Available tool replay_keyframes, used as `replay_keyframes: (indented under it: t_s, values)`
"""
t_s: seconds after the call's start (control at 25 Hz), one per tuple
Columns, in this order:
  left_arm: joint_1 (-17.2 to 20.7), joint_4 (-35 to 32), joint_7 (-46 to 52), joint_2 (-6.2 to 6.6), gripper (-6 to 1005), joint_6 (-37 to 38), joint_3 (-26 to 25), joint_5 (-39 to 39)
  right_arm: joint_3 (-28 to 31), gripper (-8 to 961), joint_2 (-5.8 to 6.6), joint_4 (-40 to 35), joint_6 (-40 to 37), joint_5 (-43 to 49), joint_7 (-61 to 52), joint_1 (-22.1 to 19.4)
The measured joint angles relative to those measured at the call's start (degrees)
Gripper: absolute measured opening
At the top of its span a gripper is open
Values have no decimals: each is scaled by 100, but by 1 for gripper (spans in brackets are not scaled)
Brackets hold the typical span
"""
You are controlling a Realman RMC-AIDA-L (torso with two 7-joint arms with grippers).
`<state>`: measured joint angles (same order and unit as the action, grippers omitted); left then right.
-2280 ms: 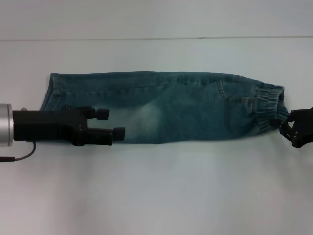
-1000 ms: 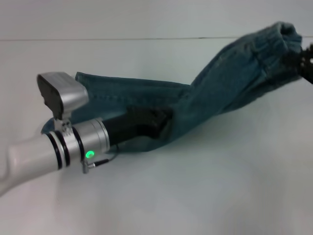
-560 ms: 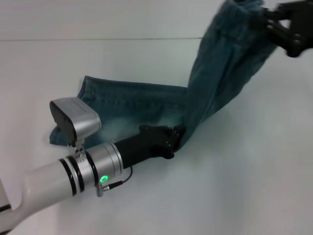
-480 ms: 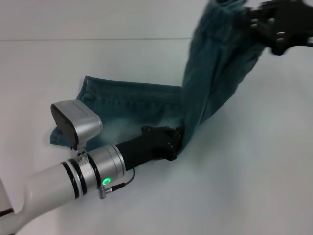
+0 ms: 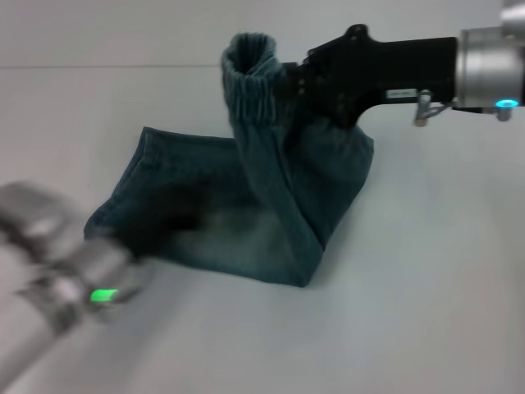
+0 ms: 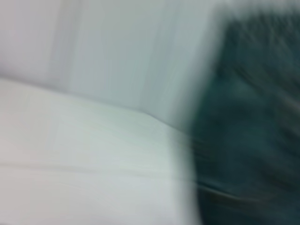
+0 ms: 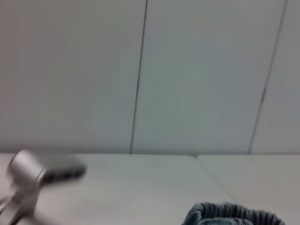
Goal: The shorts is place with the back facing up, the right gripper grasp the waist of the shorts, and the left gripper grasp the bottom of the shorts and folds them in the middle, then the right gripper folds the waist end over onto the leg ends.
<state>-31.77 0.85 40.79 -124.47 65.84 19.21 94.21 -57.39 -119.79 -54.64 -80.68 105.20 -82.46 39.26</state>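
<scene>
The denim shorts point(image 5: 271, 205) lie on the white table point(image 5: 426, 279), leg ends flat at our left, elastic waist point(image 5: 250, 66) lifted above the middle. Our right gripper point(image 5: 299, 78) is clamped on that waist. Our left gripper point(image 5: 156, 226) sits blurred by the leg ends; can't tell its grip.

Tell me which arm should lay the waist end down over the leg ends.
The right. Its hand already holds the elastic waistband raised above the shorts, with the leg ends lying flat on the table. The left hand is low by the leg ends.
</scene>
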Motion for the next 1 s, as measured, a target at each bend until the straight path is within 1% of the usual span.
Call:
replay_keyframes:
  t_s: [0.04,0.12,0.24,0.28,0.32,0.36,0.48,0.6,0.84,0.92,1.0]
  values:
    - [237,-311,11,5,3,106,-371,4,-98,87,0,51,82,10,1,63]
    - [623,-887,145,39,4,385,-929,3,-243,87,6,129,188,15,2,171]
    - [1046,-1664,638,53,4,878,-1287,2,-483,87,18,258,385,20,2,350]
    - [1286,-2034,955,51,4,1203,-1375,1,-595,87,18,311,455,23,3,426]
    - [1366,-2130,1040,55,4,1340,-1413,-3,-733,87,18,372,524,29,16,514]
    - [1366,-2130,1040,55,4,1340,-1413,-3,-876,87,18,433,605,33,38,595]
    - [1610,-2257,1137,51,5,1690,-1527,-12,-1302,86,12,668,862,61,111,891]
    - [1724,-2263,1144,35,5,1883,-1563,-12,-1723,86,-18,956,1195,139,272,1185]
    - [1850,-2219,1153,14,6,2115,-1560,28,-2722,87,-92,1445,2273,-51,720,1549]
    - [1868,-2196,1154,10,6,2122,-1545,35,-2908,120,-90,1695,2468,-119,781,1743]
    - [1876,-2162,1154,10,6,2117,-1531,47,-2960,154,-96,1875,2560,-162,869,1863]
